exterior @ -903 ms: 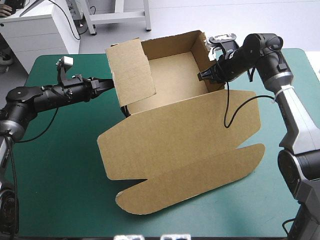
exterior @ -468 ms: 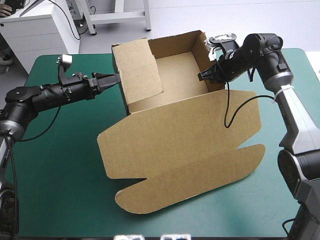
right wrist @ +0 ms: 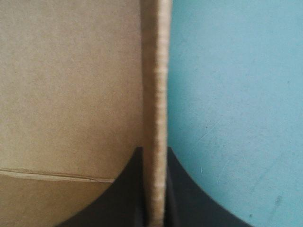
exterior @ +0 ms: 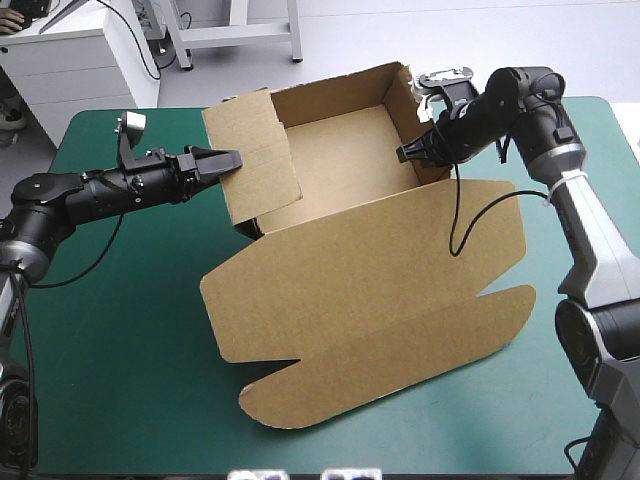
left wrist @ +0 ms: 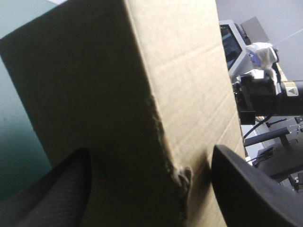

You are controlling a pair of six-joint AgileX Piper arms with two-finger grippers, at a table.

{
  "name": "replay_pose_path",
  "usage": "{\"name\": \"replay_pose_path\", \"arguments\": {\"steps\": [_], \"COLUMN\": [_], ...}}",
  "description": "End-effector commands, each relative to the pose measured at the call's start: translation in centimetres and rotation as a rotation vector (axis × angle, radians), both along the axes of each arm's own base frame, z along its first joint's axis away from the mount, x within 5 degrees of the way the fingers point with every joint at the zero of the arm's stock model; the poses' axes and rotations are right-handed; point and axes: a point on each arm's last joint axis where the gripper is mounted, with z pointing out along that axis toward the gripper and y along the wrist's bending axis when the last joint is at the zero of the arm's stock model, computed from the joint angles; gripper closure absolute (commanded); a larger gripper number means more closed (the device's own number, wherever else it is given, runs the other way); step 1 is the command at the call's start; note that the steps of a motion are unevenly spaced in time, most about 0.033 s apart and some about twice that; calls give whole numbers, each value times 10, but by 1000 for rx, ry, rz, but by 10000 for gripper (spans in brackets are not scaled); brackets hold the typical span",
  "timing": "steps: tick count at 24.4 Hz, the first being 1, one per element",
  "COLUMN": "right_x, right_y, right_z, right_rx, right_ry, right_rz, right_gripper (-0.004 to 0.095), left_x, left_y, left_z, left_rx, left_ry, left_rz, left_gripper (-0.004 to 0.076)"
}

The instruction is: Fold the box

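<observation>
The box (exterior: 360,290), a cut sheet of brown board, sits at the middle of the desk (exterior: 120,330) as an open tray toward the far edge, its lid lying flat toward the near edge. Only the high view shows this whole shape: four raised walls, a plain floor inside, and a lid ending in one long rounded flap with a notch at each side. A loose side panel stands up over the tray's left wall, tilted, with crease lines across it. The left gripper (exterior: 225,160) meets that panel's outer edge, and the right gripper (exterior: 408,152) is at the top of the tray's right wall. The left wrist view adds what the high view cannot resolve: the black fingers (left wrist: 61,189) stand wide apart, and a folded corner of the panel, frayed where the board bends, rises between them, one face in shadow and one lit. The right wrist view shows its own fingers (right wrist: 118,198) pressed together on the wall's thin corrugated edge, with brown board on one side and the teal-green cover (right wrist: 227,94) on the other. Whether either left finger touches the board cannot be told. The tray's left wall is mostly hidden behind the raised panel, and both wrist views cut off the rest of the box.
</observation>
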Motion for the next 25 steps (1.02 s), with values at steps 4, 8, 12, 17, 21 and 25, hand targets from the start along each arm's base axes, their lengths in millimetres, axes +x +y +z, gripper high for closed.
{"name": "replay_pose_path", "arguments": {"steps": [4,8,12,17,21,25], "right_x": [-15,-16,-18,-21,-28,-38], "right_y": [4,12,25,43,55,61], "right_z": [30,31,32,35,47,58], "right_rx": [1,-25,-54,-57,-33,-24], "right_ry": [-104,-137,-168,-215,-290,-337], "right_rz": [5,0,14,37,57,73], "right_gripper": [924,924,924,924,924,924], "left_x": [-24,-32,-36,-41,-41,-37], "left_y": [-21,-39,-54,-67,-68,-67], "left_z": [28,41,50,38,36,39], "left_rx": [48,197,256,382,406,328], "left_ry": [30,29,42,161,188,207], "left_rz": [-18,57,105,183,228,301], "left_gripper": [216,216,216,216,216,251]}}
